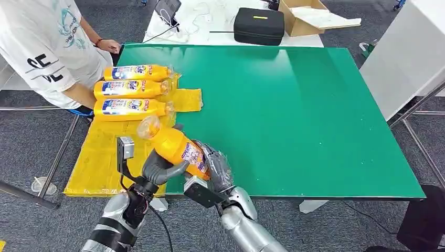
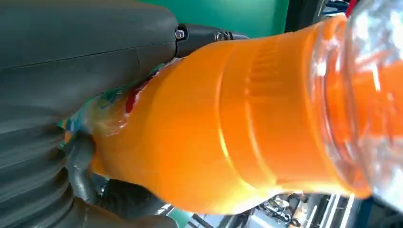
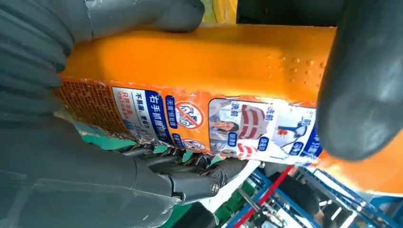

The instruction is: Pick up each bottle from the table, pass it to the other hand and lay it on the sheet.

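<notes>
An orange bottle (image 1: 176, 145) is gripped by both the left hand (image 1: 160, 169) and the right hand (image 1: 216, 167), tilted above the table's (image 1: 294, 105) near left edge. Three bottles (image 1: 131, 89) are laid on the yellow sheet (image 1: 99, 157).

An orange bottle (image 1: 176, 146) with a clear cap and a blue, white and red label is held between the grey left hand (image 1: 160, 169) and the grey right hand (image 1: 216, 167), both on silver arms. Just beyond the hands, three more orange bottles (image 1: 131, 89) with blue-and-white labels lie on a yellow sheet (image 1: 102, 157). The table (image 1: 294, 115) on the right hand's side is bright green. Far beyond sits a black case (image 1: 258, 25).
</notes>
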Available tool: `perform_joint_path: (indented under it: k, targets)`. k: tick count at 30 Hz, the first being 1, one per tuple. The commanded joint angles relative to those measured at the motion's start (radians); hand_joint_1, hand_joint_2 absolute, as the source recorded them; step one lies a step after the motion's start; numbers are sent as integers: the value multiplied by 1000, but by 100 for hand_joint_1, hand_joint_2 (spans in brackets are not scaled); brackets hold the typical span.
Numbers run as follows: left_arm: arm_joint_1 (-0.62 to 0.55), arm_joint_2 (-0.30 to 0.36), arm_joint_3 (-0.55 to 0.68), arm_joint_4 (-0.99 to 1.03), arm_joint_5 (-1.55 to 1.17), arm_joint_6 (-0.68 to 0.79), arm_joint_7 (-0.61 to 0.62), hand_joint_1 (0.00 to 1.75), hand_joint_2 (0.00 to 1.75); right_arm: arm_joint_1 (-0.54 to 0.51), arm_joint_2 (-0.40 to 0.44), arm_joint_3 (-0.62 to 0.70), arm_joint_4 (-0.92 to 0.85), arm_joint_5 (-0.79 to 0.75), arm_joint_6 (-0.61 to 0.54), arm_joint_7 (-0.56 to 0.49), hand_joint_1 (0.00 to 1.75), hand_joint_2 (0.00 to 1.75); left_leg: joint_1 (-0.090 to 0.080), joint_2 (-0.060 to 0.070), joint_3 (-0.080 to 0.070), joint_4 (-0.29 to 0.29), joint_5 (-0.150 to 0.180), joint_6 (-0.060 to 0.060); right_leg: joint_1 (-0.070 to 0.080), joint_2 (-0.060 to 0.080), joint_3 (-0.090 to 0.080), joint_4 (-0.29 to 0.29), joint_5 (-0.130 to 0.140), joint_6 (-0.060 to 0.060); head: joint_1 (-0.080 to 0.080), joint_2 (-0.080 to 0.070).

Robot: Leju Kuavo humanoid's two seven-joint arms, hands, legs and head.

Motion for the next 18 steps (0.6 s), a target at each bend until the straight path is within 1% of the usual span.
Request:
perform_joint_path:
  k: [1, 2, 3, 4, 5, 7, 10, 11, 13, 14, 15, 16, 17, 18]
  targets:
    - [-50, 9, -43, 60, -21, 21, -14, 3, 175, -44, 10, 57, 118, -2, 18, 2, 175, 175, 0, 1, 4, -1, -1, 1, 0, 0, 4, 0, -1, -1, 0, 0]
    - [-48, 7, -41, 53, -23, 27, -16, 47, 175, -44, 11, 58, 119, -5, 17, 0, 175, 175, 0, 1, 7, -1, -2, 1, 1, -1, 7, -1, -2, -2, 0, 0]
    - [-48, 7, -41, 53, -23, 27, -16, 47, 175, -44, 11, 58, 119, -5, 17, 0, 175, 175, 0, 1, 4, -1, -1, 1, 0, -1, 4, -1, -1, -1, 0, 0]
    - [-44, 4, -34, 48, -23, 35, -18, 159, 175, -43, 12, 58, 117, -8, 16, 1, 175, 175, 0, 0, 3, -1, -1, 1, 0, 0, 3, 0, -1, -1, 0, 0]
    - [-40, 2, -29, 35, -28, 43, -22, 175, 175, -43, 12, 60, 115, -12, 17, 2, 173, 175, 0, 1, 5, -1, -2, 1, 0, -1, 5, -1, -2, -1, 0, 0]
    - [-36, 2, -26, 16, -37, 48, -27, 175, 175, -42, 11, 62, 109, -17, 16, 3, 175, 175, 0, 0, 3, 0, -1, 1, 0, -1, 3, 0, -1, -1, 0, 0]
    - [-35, 4, -21, 11, -39, 51, -26, 175, 175, -43, 12, 63, 105, -21, 17, 4, 175, 175, 0, 2, 6, 0, -2, 2, 0, 0, 6, 0, -2, -1, 0, 0]
    - [-33, 5, -23, 8, -38, 42, -27, 175, 175, -43, 12, 63, 102, -22, 18, 3, 173, 175, 0, 1, 5, 0, -2, 1, 0, 0, 5, 0, -2, -1, 0, 0]
    - [-31, 4, -16, 7, -32, 36, -26, 175, 175, -42, 13, 64, 98, -26, 16, 4, 175, 175, 0, 0, 3, 0, -1, 1, 0, -1, 3, 0, -1, -1, 0, 0]
    - [-29, 1, -11, -1, -34, 41, -35, 175, 175, -41, 12, 64, 96, -27, 12, 4, 168, 175, 0, 1, 5, 0, -2, 1, 0, -1, 5, 0, -2, -1, 0, 0]
    - [-27, -3, -2, -14, -30, 45, -40, 175, 175, -41, 11, 64, 93, -26, 6, 6, 164, 175, 0, 1, 3, 0, -1, 1, 0, 0, 3, 0, -1, -1, 0, 0]
    - [-22, -5, 5, -27, -27, 50, -34, 175, 175, -40, 10, 63, 89, -25, 0, 11, 150, 175, 0, 1, 5, 0, -2, 1, 0, 0, 5, 0, -2, -1, 0, 0]
    - [-18, -7, 15, -41, -28, 62, -34, 175, 175, -37, 9, 56, 86, -19, -31, 24, 9, 175, 0, 1, 7, 0, -2, 1, 0, 0, 6, 0, -2, -2, 0, 0]
    - [-18, -5, 17, -44, -27, 63, -34, 175, 175, -38, 6, 56, 86, -19, -29, 24, 9, 175, 0, 0, 4, 0, -1, 1, 0, 0, 3, 0, -1, -1, 0, 0]
